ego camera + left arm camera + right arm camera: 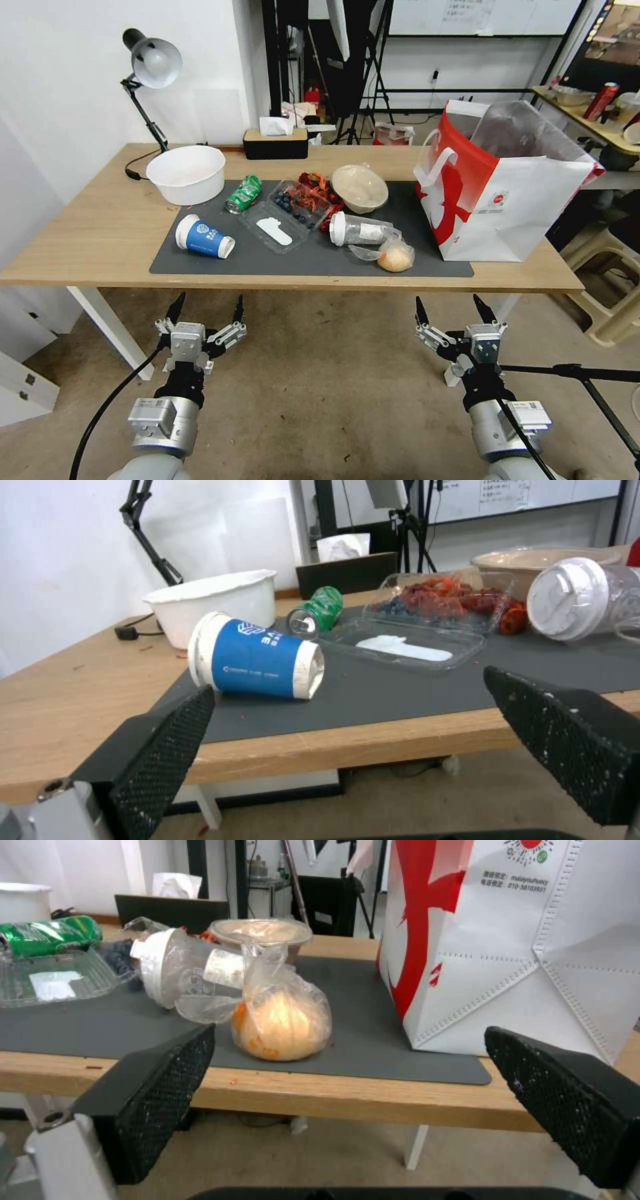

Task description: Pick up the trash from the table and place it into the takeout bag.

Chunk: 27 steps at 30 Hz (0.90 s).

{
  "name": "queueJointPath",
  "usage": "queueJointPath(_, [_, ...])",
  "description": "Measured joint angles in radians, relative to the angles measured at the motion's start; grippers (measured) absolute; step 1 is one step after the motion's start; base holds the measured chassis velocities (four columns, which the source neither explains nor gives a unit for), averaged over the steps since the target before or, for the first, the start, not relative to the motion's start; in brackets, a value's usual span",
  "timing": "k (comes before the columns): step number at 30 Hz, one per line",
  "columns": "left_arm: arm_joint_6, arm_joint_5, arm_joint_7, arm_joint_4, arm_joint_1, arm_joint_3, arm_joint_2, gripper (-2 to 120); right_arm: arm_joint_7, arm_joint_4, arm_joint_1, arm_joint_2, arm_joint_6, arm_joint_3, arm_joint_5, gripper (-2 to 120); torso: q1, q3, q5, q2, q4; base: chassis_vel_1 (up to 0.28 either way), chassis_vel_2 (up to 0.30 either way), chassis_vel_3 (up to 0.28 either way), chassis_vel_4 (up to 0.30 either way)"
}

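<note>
Trash lies on the grey mat of the table [87, 233]: a blue paper cup [203, 238] [257, 657] on its side, a crushed green can [243, 193] [319, 608], an open clear clamshell [290, 213] [427, 630] with red shells [319, 188], a beige lidded bowl [360, 187] [263, 935], a clear lidded cup [363, 230] [180, 970] and a bagged bun [395, 255] [283, 1022]. The takeout bag [500, 193] [520, 940] stands open at the mat's right end. My left gripper [205, 310] [350, 720] and right gripper [452, 308] [350, 1080] hang open and empty in front of the table's near edge.
A white basin [187, 173] and a desk lamp [150, 67] stand at the table's back left, and a dark tissue box [275, 143] sits at the back edge. A second table with a red can [602, 100] and a stool [610, 293] are on the right.
</note>
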Motion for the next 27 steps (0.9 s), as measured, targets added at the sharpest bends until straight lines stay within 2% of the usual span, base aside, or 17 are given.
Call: queueJointPath(27, [0.003,-0.002,0.0,0.0,-0.002,0.0,0.0,100,0.001,0.002,0.005,0.0,-0.012,0.001,0.004,100,0.0,0.0,0.0,0.0,-0.0001,0.0,0.0,0.0,0.0])
